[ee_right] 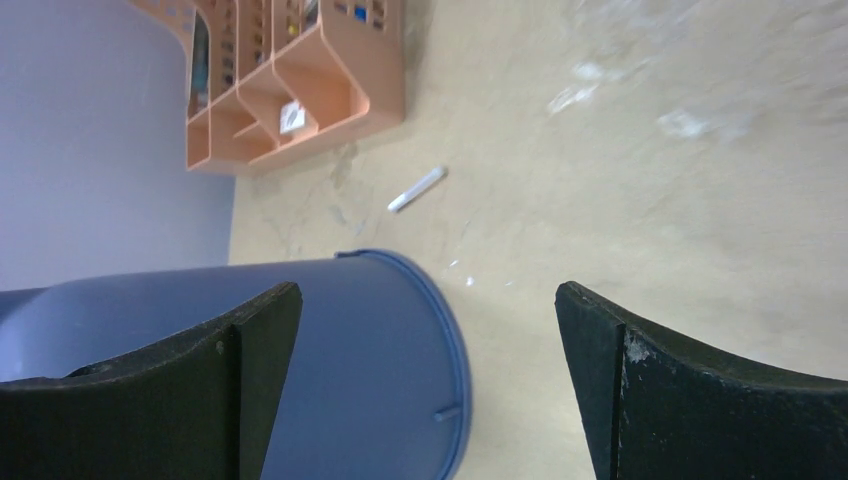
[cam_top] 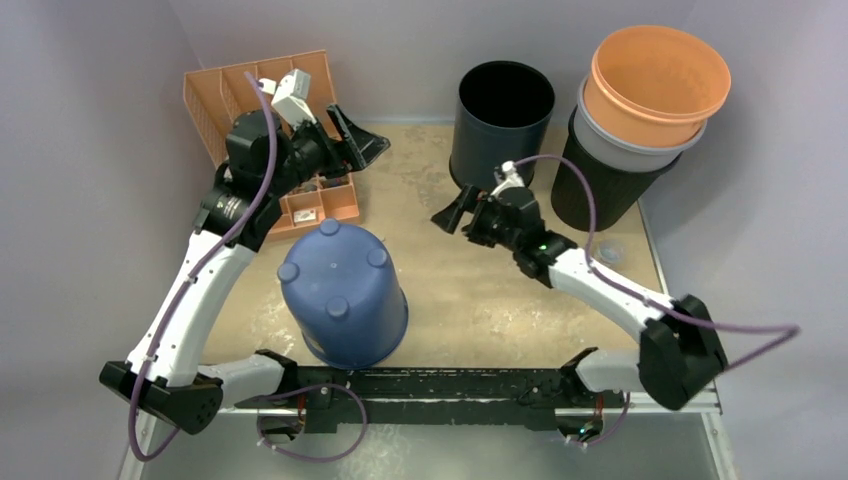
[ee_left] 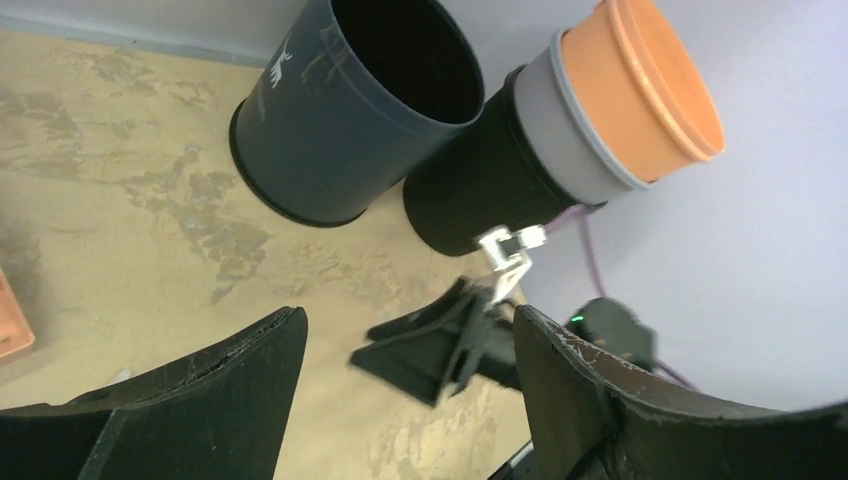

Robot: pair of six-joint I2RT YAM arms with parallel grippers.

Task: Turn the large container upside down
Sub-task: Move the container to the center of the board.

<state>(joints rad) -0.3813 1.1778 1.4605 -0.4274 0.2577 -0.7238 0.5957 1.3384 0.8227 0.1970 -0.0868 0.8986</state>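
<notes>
Grey-violet walls close in a worn tan bench [cam_top: 480, 300]. The large blue plastic container [cam_top: 343, 295] stands mouth-down near my bases with its footed bottom up, so I judge the flip done and nothing needs holding. My left tool [cam_top: 352, 138] hangs wide open, elbow bent, by the orange plastic organiser tray [cam_top: 215, 95]. My right tool [cam_top: 453, 212], also gaping and empty, reaches low over mid-bench, apart from the container.

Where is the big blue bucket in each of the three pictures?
Top view: the blue bucket stands upside down, left of centre, in the lower half.
Left wrist view: not in it.
Right wrist view: lower left, cut off by the bottom edge.
Shared landmark: the orange tray, upper left in the top and right wrist views.
</notes>
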